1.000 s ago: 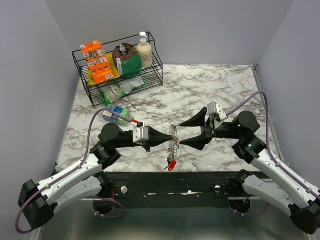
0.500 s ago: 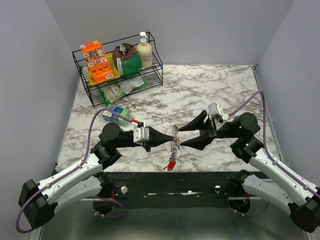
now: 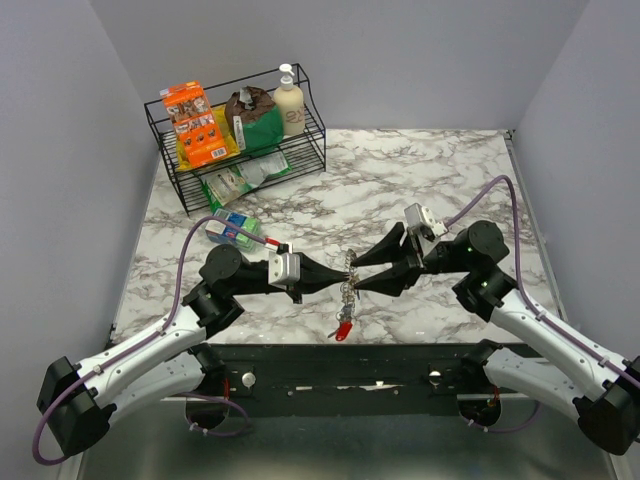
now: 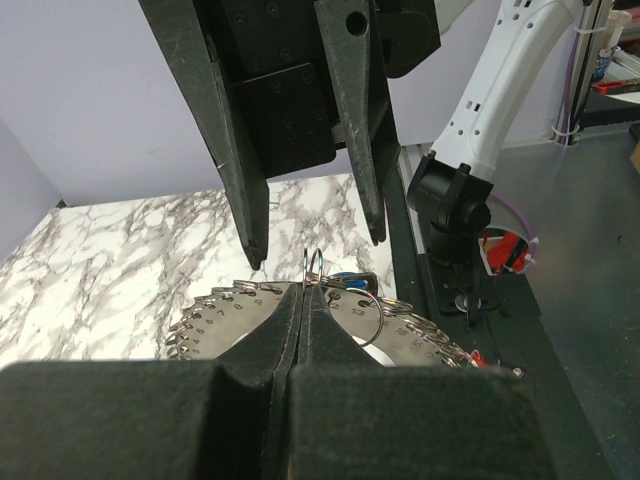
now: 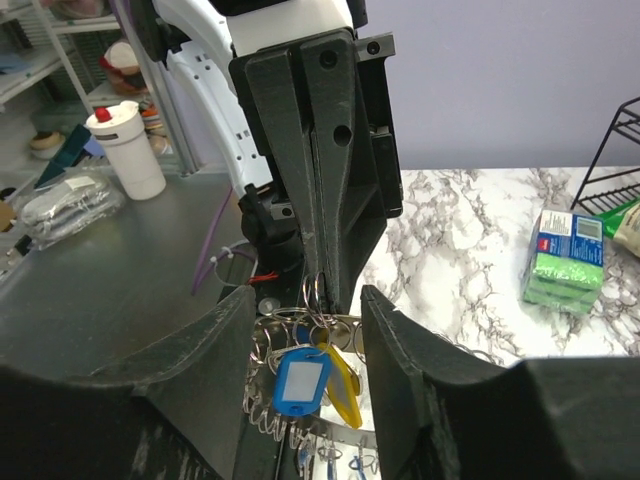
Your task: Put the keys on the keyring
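The keyring (image 3: 347, 285) is a large silver loop fringed with many small split rings. It hangs above the table's near middle, and a red key (image 3: 343, 328) dangles below it. My left gripper (image 3: 344, 272) is shut on a small ring at the keyring's top, seen in the left wrist view (image 4: 313, 268). My right gripper (image 3: 355, 276) is open, its fingers either side of the keyring's top and not touching it. The right wrist view shows a blue tag (image 5: 300, 378) and a yellow tag (image 5: 345, 388) hanging from the keyring (image 5: 268, 410) between my open fingers (image 5: 405, 370).
A black wire rack (image 3: 185, 180) stands at the back left with an orange box (image 3: 195, 122), a green and brown bag (image 3: 255, 120) and a bottle (image 3: 289, 102). A green and blue packet (image 3: 232, 228) lies on the marble table (image 3: 420, 170) beside my left arm.
My right gripper has moved left to the keyring, so its open fingers now straddle the top. My left gripper has stayed still, holding the ring.
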